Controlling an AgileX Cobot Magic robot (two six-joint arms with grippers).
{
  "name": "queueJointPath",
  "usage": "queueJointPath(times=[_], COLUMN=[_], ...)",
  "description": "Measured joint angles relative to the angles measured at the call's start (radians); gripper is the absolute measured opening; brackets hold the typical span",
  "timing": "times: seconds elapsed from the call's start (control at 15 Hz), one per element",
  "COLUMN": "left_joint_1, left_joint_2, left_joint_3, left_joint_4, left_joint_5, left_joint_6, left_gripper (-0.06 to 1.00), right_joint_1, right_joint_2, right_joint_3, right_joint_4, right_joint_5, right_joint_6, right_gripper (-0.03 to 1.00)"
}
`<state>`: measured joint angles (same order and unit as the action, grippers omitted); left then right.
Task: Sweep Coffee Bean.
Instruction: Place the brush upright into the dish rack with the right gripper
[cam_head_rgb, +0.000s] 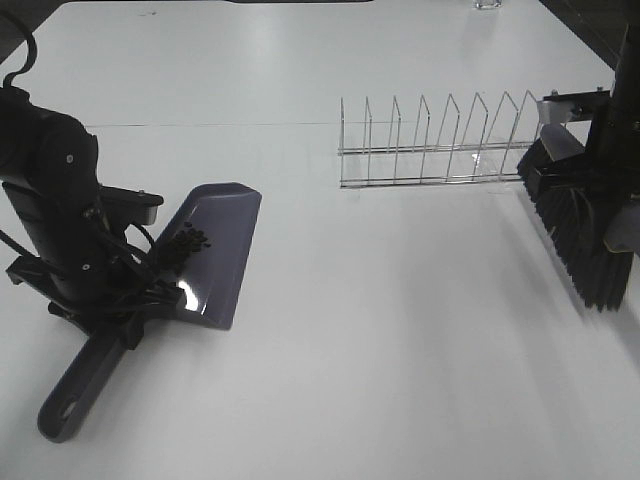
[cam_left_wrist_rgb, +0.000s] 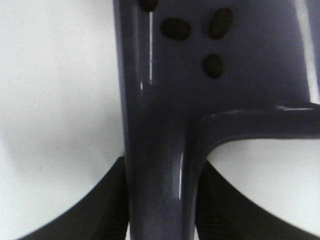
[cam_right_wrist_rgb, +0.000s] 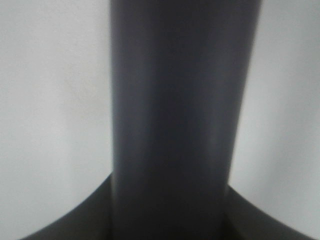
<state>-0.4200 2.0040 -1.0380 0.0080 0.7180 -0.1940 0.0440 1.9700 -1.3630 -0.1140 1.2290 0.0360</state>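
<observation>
A purple-grey dustpan (cam_head_rgb: 215, 250) lies on the white table (cam_head_rgb: 400, 330) at the left. The coffee beans (cam_head_rgb: 186, 243) sit as a small dark cluster inside the pan; several show in the left wrist view (cam_left_wrist_rgb: 214, 65). My left gripper (cam_head_rgb: 115, 315) is shut on the dustpan handle (cam_left_wrist_rgb: 160, 165), its fingers (cam_left_wrist_rgb: 107, 205) on both sides. My right gripper (cam_head_rgb: 610, 140) at the right edge is shut on the handle (cam_right_wrist_rgb: 175, 120) of a brush whose black bristles (cam_head_rgb: 580, 240) hang just above the table.
A wire dish rack (cam_head_rgb: 440, 145) stands behind the middle, between pan and brush. A glass base (cam_head_rgb: 487, 5) shows at the table's far edge. The dustpan handle's end (cam_head_rgb: 65, 405) points to the near left corner.
</observation>
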Motion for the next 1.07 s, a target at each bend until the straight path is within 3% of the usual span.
queueJointPath(times=[0.2, 1.07], left_joint_1=[0.0, 0.0], left_joint_2=[0.0, 0.0], left_joint_3=[0.0, 0.0], left_joint_4=[-0.008, -0.008], left_joint_5=[0.001, 0.001], left_joint_6=[0.0, 0.0], left_gripper=[0.33, 0.33], right_joint_1=[-0.047, -0.048], right_joint_2=[0.106, 0.372], right_joint_3=[-0.048, -0.501], right_joint_4=[0.019, 0.038], right_joint_5=[0.0, 0.012], right_joint_6=[-0.012, -0.099], right_gripper=[0.3, 0.3])
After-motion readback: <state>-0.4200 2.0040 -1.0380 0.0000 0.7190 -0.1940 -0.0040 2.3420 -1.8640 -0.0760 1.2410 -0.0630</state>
